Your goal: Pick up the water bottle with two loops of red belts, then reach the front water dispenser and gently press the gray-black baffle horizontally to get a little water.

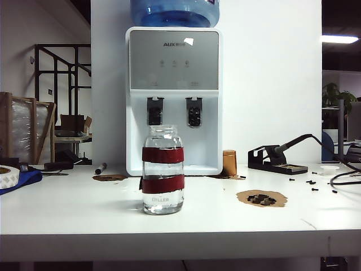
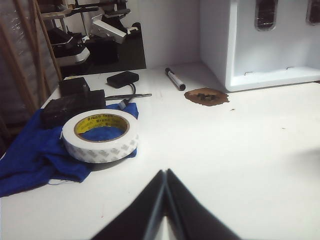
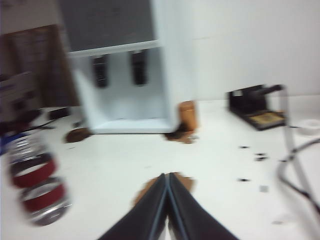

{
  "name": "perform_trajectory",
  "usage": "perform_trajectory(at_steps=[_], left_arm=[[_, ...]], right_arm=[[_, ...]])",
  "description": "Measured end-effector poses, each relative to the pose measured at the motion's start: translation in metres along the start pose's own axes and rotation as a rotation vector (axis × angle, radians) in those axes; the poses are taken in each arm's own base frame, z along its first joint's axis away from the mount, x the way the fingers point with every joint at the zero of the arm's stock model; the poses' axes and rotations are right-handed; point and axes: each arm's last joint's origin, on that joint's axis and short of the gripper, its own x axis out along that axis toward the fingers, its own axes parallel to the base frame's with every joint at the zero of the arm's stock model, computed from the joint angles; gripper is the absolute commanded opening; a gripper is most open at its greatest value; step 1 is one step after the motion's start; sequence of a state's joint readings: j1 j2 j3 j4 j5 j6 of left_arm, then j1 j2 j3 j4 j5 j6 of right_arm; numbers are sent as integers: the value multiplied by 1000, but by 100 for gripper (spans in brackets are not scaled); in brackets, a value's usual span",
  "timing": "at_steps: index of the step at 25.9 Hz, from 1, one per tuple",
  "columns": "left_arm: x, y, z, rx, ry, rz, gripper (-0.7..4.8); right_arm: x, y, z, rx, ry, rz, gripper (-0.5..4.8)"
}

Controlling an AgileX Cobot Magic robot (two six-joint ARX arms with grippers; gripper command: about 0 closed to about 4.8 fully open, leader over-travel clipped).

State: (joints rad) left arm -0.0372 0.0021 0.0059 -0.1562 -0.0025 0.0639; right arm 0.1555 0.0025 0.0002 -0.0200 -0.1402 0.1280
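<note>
bottle (image 1: 163, 170): upright mid-table, before the dispenser (image 1: 174, 101), untouched
feel: probably rigid, breakable glass; slick where bare
hold: likely across a red band (less slippery)
left gripper (image 2: 165, 176): fingers together, empty, near tape (image 2: 100, 135)
right gripper (image 3: 167, 179): together, empty, well away from bottle
</note>
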Motion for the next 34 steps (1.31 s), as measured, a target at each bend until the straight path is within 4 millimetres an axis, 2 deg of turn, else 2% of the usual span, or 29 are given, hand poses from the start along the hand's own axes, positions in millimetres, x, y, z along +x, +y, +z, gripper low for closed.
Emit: perform_trajectory(at_steps=[5, 34], left_arm=[[0, 0, 0, 0, 0, 0, -4], [0, 0, 0, 0, 0, 0, -4]], right_arm=[[-2, -11, 1, 3, -15, -116, -1], [-2, -11, 1, 3, -10, -113, -1]])
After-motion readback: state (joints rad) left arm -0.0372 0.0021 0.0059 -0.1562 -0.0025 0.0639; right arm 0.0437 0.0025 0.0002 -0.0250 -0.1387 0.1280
